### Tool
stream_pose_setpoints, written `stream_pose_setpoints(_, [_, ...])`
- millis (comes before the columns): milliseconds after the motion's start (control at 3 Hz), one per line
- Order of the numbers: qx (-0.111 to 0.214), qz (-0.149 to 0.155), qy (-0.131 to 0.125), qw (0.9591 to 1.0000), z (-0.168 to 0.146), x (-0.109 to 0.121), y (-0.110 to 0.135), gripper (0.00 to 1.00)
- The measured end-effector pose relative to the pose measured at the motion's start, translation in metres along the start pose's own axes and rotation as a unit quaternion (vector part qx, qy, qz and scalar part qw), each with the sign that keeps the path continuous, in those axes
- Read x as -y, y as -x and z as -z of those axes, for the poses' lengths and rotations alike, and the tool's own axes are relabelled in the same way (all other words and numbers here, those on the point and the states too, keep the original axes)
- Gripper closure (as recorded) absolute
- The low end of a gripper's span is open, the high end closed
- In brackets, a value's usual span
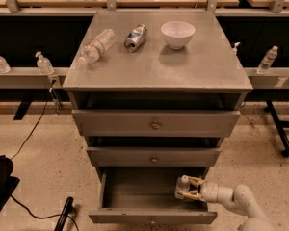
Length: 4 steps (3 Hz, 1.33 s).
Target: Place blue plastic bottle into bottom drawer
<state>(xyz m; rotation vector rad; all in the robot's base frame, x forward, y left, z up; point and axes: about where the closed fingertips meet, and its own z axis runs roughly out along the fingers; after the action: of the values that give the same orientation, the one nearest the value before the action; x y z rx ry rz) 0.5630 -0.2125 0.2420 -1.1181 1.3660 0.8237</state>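
nearest the camera, the bottom drawer of the grey cabinet stands pulled out, its narrow front panel and small knob at the lower edge of the view and its deep grey inside open to sight. the white arm reaches in from the lower right, and the gripper sits inside the drawer, close against its right wall. its two pale fingers are opening around the blue plastic bottle, one on each side of it; the bottle stands upright with its white cap on top, within the drawer's right part. whether its base touches the drawer floor cannot be told. above, the middle drawer and the top drawer each stick out a little. on the cabinet top lie a slim clear bottle with a reddish label and a dented can, both on their sides, with a white bowl upright to their right.
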Motion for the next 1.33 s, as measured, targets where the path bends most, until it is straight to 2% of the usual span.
stream_pose_setpoints(333, [0.001, -0.001, 0.002, 1.0000, -0.004, -0.001, 0.000, 0.00])
stream_pose_setpoints(667, [0.000, -0.002, -0.001, 1.0000, -0.004, -0.001, 0.000, 0.00])
stream_pose_setpoints(1000, [-0.004, -0.006, -0.022, 0.9997, 0.006, -0.002, 0.007, 0.00])
stream_pose_setpoints(1333, [-0.010, -0.015, -0.082, 0.9964, 0.040, -0.013, 0.023, 0.00])
